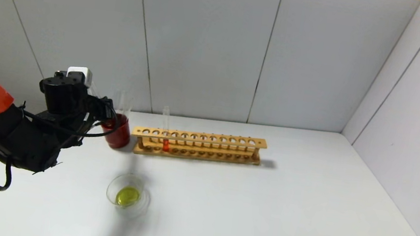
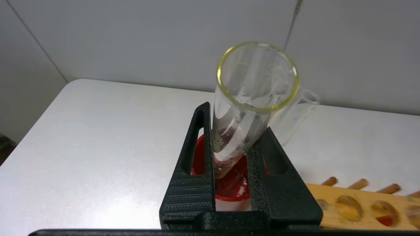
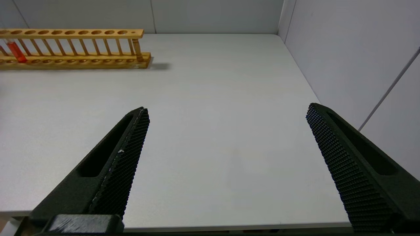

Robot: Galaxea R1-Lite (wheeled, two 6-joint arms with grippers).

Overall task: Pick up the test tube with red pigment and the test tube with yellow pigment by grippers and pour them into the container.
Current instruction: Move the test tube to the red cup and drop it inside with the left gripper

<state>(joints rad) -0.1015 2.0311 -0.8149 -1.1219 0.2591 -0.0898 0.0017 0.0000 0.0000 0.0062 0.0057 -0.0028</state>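
The left gripper (image 2: 229,144) is hovering over the opaque dark red cup (image 1: 119,132) at the left end of the long wooden test-tube rack (image 1: 198,145), its jaws clenching a slender clear glass tube with a yellow-tinted rim (image 2: 252,101). This is probably the test tube with yellow pigment, though only a faint tint is showing at its lip and no liquid is visible inside. The tube is standing tilted, its lower end reaching down into the cup's mouth, and a second clear glass tube (image 2: 295,114) is leaning in the cup just behind it.

The test tube with red pigment (image 1: 165,132) is standing upright in a hole near the left end of the rack, red-orange liquid colouring its bottom. The small round clear glass dish (image 1: 128,195) is sitting on the white worktop (image 1: 282,217) nearer the robot than the cup and rack, well apart from both, and is holding a pool of yellow liquid at its centre.

The right gripper (image 3: 226,137) is hanging over bare worktop to the right of the rack, jaws spread wide and grasping nothing.
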